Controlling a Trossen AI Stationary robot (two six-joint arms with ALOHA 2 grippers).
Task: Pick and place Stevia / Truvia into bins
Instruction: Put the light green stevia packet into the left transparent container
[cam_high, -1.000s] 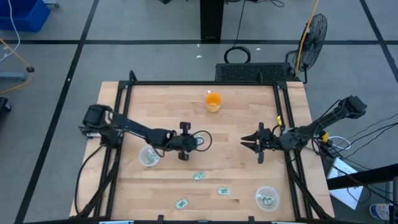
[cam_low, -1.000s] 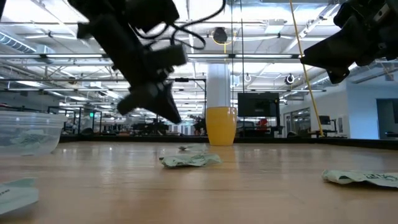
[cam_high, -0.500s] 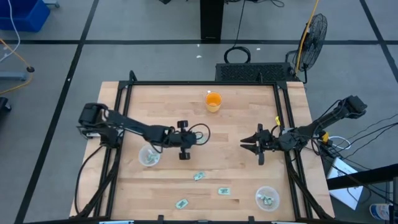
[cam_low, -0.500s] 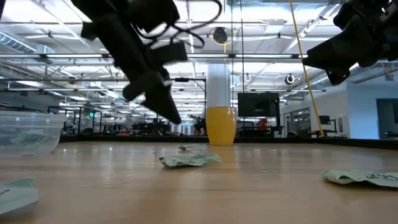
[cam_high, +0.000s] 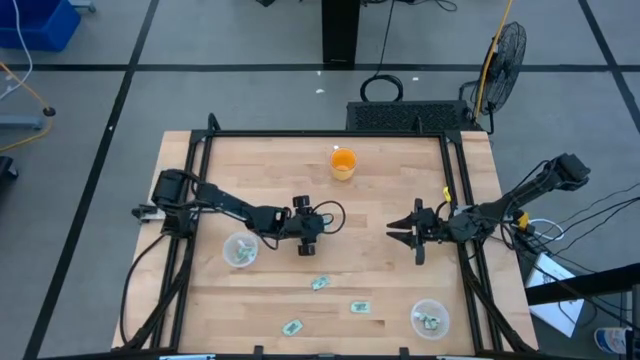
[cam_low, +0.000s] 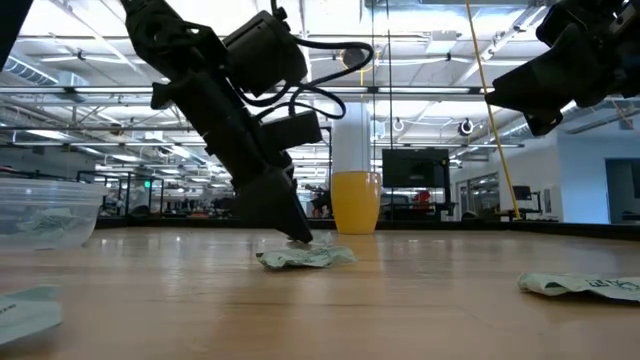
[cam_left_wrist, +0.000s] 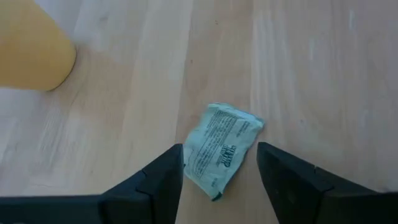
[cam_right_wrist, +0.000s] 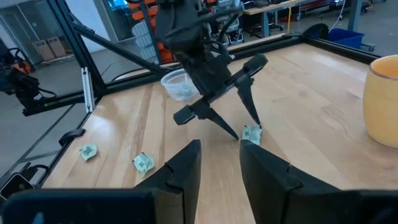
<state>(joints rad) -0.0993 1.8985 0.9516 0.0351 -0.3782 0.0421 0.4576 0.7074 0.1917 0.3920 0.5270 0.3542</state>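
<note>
We read this as the reach-to-grasp step: the left gripper (cam_left_wrist: 219, 167) hangs fingers spread over a small green-and-white paper packet (cam_left_wrist: 221, 149) lying flat at table centre, 6 o'clock of the orange cup (cam_high: 343, 163). Next we judge it must drop, pinch, and carry to the clear round plastic cup (cam_high: 240, 250) at 9 o'clock. The right gripper (cam_high: 392, 228) waits at 3 o'clock, fingers spread.

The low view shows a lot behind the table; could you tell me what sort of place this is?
Probably a robotics lab or workshop in an industrial hall: exposed ceiling beams with strip lights, a monitor on the floor beyond, and a framed wooden table carrying two robot arms.
</note>
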